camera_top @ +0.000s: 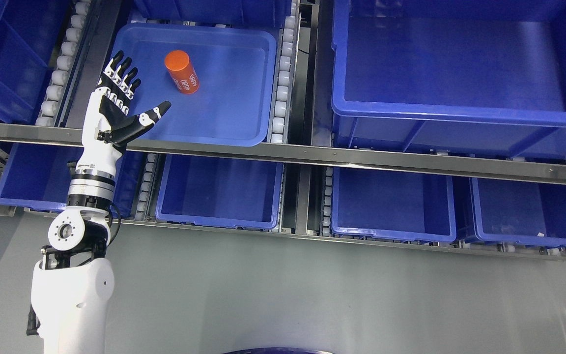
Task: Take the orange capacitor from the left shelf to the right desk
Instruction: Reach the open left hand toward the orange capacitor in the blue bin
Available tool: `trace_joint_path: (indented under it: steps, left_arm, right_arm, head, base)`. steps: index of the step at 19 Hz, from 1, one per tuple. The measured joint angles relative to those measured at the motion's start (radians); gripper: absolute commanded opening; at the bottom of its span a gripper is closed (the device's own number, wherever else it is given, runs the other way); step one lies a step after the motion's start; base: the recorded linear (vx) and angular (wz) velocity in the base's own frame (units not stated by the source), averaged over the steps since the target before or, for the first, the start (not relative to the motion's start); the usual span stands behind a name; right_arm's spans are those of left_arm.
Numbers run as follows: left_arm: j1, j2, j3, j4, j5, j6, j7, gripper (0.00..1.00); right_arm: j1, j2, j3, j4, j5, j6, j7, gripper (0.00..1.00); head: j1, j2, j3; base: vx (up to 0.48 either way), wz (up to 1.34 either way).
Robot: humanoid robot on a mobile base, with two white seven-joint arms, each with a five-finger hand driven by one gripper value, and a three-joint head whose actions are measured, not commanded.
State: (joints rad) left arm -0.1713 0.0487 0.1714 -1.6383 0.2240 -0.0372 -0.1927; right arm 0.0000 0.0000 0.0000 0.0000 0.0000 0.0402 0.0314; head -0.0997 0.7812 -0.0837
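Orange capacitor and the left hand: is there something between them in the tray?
Nothing. In the head view, only bare blue floor of the shallow tray separates the open left hand from the orange capacitor.

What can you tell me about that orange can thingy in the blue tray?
The orange capacitor is a small, smooth cylinder with a flat round top and white print along its side. It sits alone in a shallow blue tray on the upper shelf, its top toward the back left; whether it stands or lies flat is unclear. Only the tray touches it. The left robot hand hovers open beside it, not touching.
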Motion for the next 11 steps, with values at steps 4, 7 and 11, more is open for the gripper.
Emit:
trace_joint_path:
  steps: [4,7,11]
  left_arm:
    - [0.004,0.009,0.0,-0.002,0.0,-0.004,0.0,1.0]
    - [0.002,0.019,-0.001,0.008,0.0,-0.004,0.0,1.0]
    - [-0.022,0.046,-0.009,0.035,-0.014,-0.006,-0.002,1.0]
  right_arm:
    - [0.0,0.0,0.0,0.0,0.0,0.0,0.0,1.0]
    - [0.0,0.0,0.0,0.0,0.0,0.0,0.0,1.0]
    - [0.0,0.0,0.0,0.0,0.0,-0.001,0.0,1.0]
  head:
    - [0.0,0.0,0.0]
    - [0.0,0.0,0.0]
    - [0.0,0.0,0.0]
  base:
    - [0.0,0.0]
    - [0.0,0.0]
    - [0.0,0.0]
